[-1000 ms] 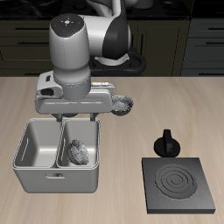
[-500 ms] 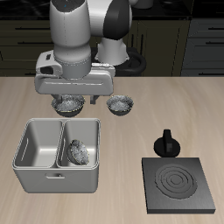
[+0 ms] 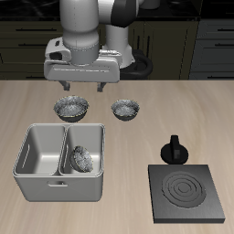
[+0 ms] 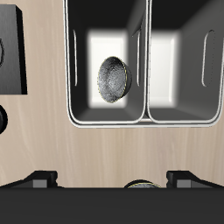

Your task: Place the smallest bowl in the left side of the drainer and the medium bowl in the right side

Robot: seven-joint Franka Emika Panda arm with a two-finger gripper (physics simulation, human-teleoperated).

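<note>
The drainer [image 3: 57, 186] stands near the table's front edge. The smallest bowl [image 3: 80, 159] lies tilted on its side in the drainer's left side, also seen in the wrist view [image 4: 114, 77] inside the drainer [image 4: 147, 121]. The other compartment holds nothing. The medium bowl [image 3: 125, 110] sits upright on the table behind the drainer. My gripper [image 3: 82, 90] hangs open and empty, well above the table behind the drainer, roughly over the largest bowl; its fingers [image 4: 39, 180] grip nothing.
The largest bowl [image 3: 72, 109] sits beside the medium one, just under the gripper; a sliver of its rim [image 4: 140, 185] shows in the wrist view. A black stove plate [image 3: 187, 193] and a black knobbed piece [image 3: 174, 150] lie across the table.
The gripper has risen out of the drainer and moved back toward the loose bowls. The smallest bowl stays in its compartment.
</note>
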